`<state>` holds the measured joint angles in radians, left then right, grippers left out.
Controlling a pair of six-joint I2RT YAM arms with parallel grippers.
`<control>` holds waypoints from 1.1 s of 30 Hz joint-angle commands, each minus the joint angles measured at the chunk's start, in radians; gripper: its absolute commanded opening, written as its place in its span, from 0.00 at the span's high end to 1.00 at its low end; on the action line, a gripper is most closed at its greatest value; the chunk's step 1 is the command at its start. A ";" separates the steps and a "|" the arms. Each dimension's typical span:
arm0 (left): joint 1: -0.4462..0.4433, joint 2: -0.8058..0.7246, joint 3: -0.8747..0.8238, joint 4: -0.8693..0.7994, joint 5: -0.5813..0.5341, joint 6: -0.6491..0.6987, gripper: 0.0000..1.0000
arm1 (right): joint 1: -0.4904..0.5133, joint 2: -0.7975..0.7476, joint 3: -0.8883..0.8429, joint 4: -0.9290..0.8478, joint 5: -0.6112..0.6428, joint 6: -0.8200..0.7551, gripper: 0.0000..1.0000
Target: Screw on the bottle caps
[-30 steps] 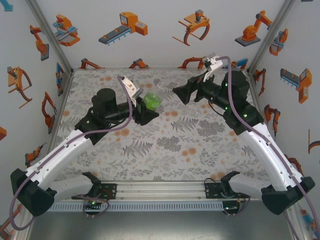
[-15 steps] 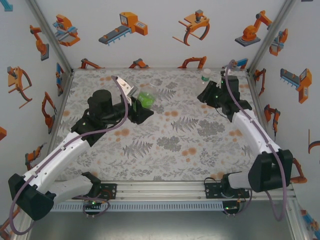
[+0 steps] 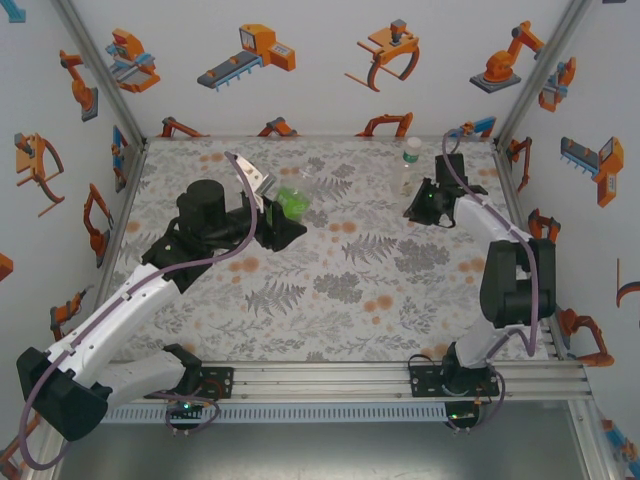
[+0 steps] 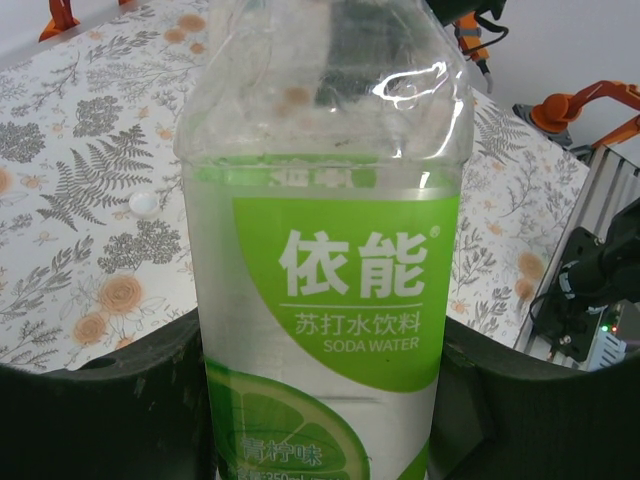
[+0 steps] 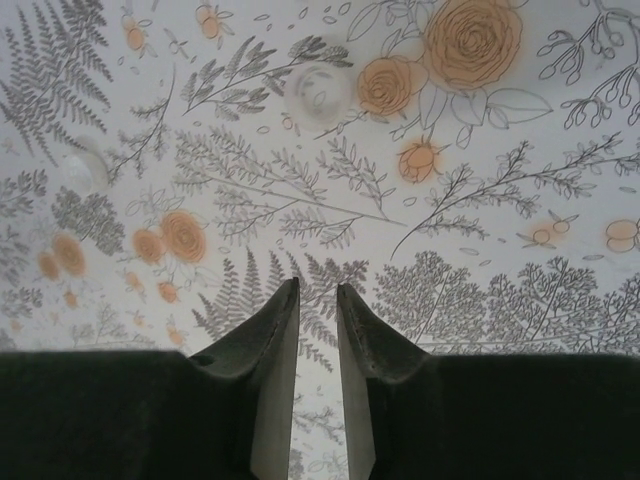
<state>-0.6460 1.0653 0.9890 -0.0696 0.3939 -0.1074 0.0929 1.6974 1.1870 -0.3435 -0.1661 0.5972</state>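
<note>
Left fingers [image 4: 100,420] pinch a clear plastic bottle with a green label [image 4: 320,280]; right fingers [image 5: 275,380], nearly pressed together and empty, hang above the floral tabletop [image 5: 500,200].

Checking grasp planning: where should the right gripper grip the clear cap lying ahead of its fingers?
Likely from straight above, pinching across its round rim: the cap lies flat and low on the table, leaving no side to grab.

Left gripper [image 3: 288,212] holds a green-labelled bottle [image 3: 293,198]; right gripper [image 3: 412,207] sits far right.
</note>
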 commanded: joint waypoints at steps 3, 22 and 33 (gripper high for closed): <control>0.008 -0.015 0.017 0.001 0.026 -0.028 1.00 | -0.002 0.075 0.020 0.099 0.054 0.031 0.75; 0.007 -0.012 0.014 -0.027 0.014 -0.049 1.00 | 0.023 0.217 0.083 0.200 0.179 0.104 0.73; 0.007 -0.017 0.009 -0.037 0.014 -0.042 1.00 | 0.037 0.279 0.130 0.203 0.182 0.128 0.73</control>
<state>-0.6460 1.0653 0.9890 -0.0994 0.4007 -0.1429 0.1242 1.9499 1.2873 -0.1459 -0.0055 0.7055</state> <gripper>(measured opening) 0.548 0.270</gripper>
